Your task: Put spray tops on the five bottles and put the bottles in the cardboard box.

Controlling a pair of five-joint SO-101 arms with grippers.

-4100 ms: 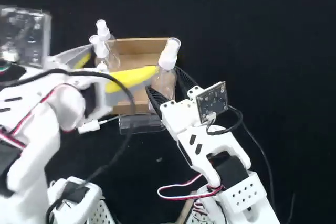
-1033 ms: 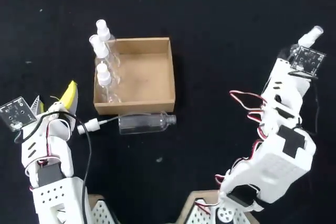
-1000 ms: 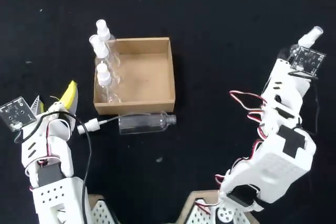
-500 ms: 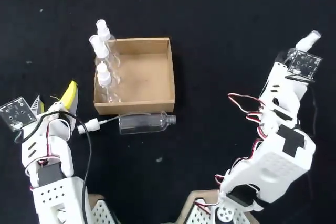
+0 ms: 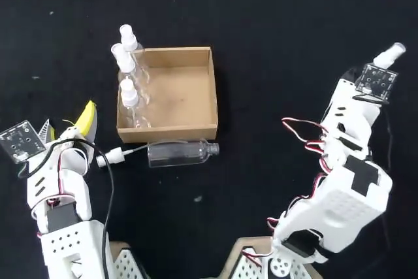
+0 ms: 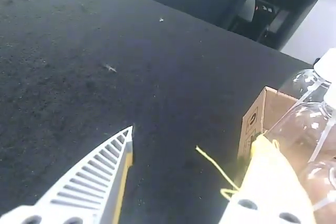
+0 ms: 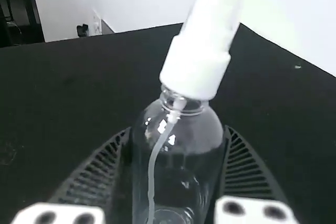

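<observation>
Right claw (image 7: 173, 153) pinching a capped bottle (image 7: 181, 124) at far right of the worktop (image 5: 274, 44), well apart from the cardboard box (image 5: 179, 99), three capped bottles (image 5: 129, 76) at its left wall, open bottle (image 5: 181, 153) lying along its near side, loose spray top (image 5: 110, 157) beside, left claw (image 6: 193, 135) spread, near left.

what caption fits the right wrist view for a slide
A clear plastic bottle with a white spray top clamped in the right end effector
</observation>
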